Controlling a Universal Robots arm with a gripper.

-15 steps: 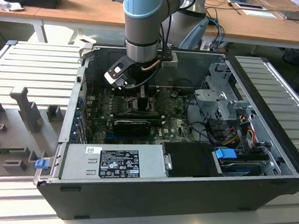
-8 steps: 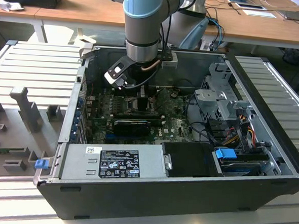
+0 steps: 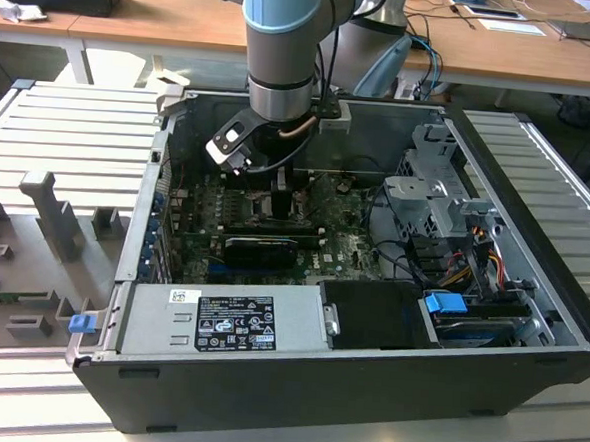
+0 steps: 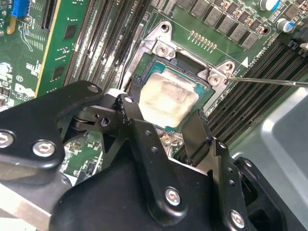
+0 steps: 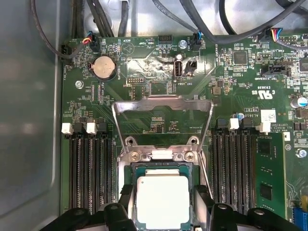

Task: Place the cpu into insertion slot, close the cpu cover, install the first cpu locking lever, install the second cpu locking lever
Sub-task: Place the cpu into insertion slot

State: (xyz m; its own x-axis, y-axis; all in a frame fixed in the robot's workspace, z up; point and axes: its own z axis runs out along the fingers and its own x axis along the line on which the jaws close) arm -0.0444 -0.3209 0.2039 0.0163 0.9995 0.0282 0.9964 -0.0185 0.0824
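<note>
Pale matte cpu (image 4: 166, 102) flat in insertion slot (image 4: 186, 61)

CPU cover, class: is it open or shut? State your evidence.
Open. In the first wrist view the thin silver-grey metal frame cover stands swung back, green board visible through its window; the pale silver-beige square cpu lies uncovered.

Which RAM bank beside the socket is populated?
The bank by the blue connector: a green memory module stands at its outer edge. The opposite bank has all slots bare.

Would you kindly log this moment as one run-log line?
cpu: lying in insertion slot | cpu cover: open, swung up | end effector: directly over cpu
</note>
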